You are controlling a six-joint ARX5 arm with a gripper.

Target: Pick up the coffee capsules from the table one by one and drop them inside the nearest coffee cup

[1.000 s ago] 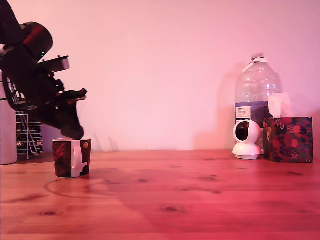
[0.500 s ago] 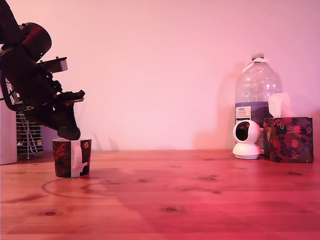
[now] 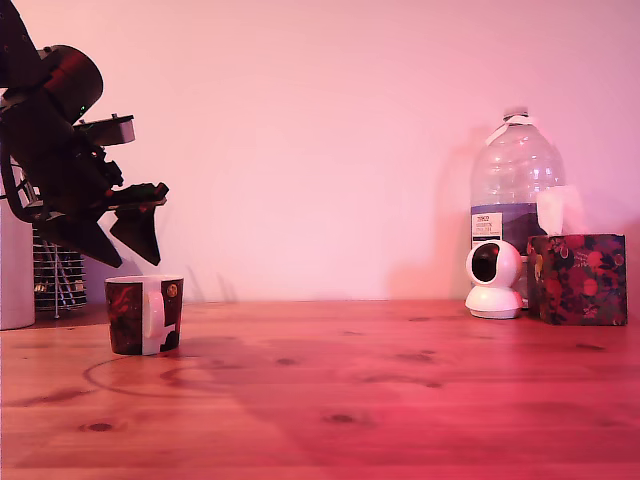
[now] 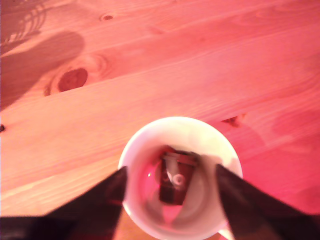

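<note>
Dark capsule (image 4: 176, 182) lies inside coffee cup (image 4: 150, 150), on its bottom. Cup stands on pine table (image 3: 400, 380), near exterior view's left. My gripper (image 3: 118, 240) hangs just above rim, jaws spread, nothing held. Risk: if I swing low, fingertip can hit rim, tip cup, capsule rolls out.

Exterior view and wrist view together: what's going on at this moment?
A single robot arm holds its pincer open just above the coffee cup, which stands on the wooden table at the exterior view's left. The wrist view looks straight down into the cup, where a dark object, probably a coffee capsule, lies at the bottom. Nothing is held between the fingers.
</note>
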